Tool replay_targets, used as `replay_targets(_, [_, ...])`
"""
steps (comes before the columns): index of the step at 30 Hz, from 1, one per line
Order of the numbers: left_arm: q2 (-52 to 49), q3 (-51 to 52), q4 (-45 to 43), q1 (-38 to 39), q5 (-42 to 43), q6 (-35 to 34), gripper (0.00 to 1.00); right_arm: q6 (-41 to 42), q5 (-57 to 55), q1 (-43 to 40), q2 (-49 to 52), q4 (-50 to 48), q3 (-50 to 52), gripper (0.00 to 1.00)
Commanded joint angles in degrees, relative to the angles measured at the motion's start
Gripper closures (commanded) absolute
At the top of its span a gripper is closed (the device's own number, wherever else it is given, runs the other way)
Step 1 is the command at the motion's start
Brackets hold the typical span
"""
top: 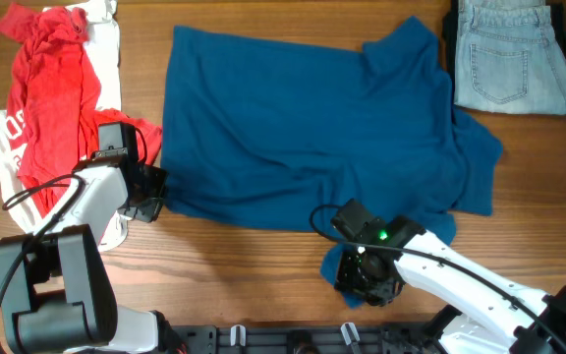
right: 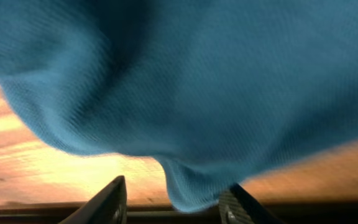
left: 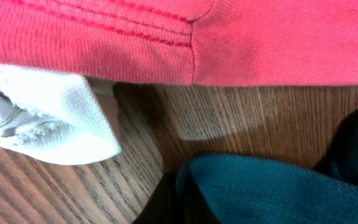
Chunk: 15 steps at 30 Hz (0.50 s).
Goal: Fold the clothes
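At the centre of the table (top: 234,258), the dark blue shirt (top: 303,128) lies spread, its near hem rumpled. Left gripper (top: 151,200) is clenched on the hem corner beside the red shirt (top: 47,108). Right gripper (top: 364,283) has its jaws apart around a hanging fold of the opposite corner.

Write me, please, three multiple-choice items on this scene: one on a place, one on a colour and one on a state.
1. Where do the jeans lie? A far right; B near left; C centre.
2. What colour is the shirt spread in the middle? A red; B dark blue; C white.
3. How do the right fingers stand? A shut on the jeans; B apart, shirt fabric hanging between them; C out of view.
Answers: 1 A, they lie folded at the far right; 2 B, the spread shirt is dark blue; 3 B, the right wrist view shows a blue fold between them.
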State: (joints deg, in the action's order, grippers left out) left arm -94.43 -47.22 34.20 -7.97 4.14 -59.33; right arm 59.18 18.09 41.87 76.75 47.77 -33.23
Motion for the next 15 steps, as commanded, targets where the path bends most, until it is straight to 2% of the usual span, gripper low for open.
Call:
replay_targets(1, [-1.6,0.8,0.2,-0.2,-4.3,2.1,0.96,1.0,1.5,0.3,-0.8,-4.4,3.3,0.60])
replay_targets(9, [-1.6,0.8,0.2,-0.2,-4.3,2.1,0.96,0.6,4.0,0.4,-0.8,-6.7,6.7,0.65])
replay_targets(12, [-1.6,0.8,0.0,-0.2,-4.5,2.2,0.96,1.1,3.5,0.4,-0.8,-6.7,6.6,0.96])
replay_targets(15, [-1.6,0.8,-0.5,-0.2,-5.1,4.1,0.96,1.4,1.5,-0.2,-1.0,-6.4,5.0,0.96])
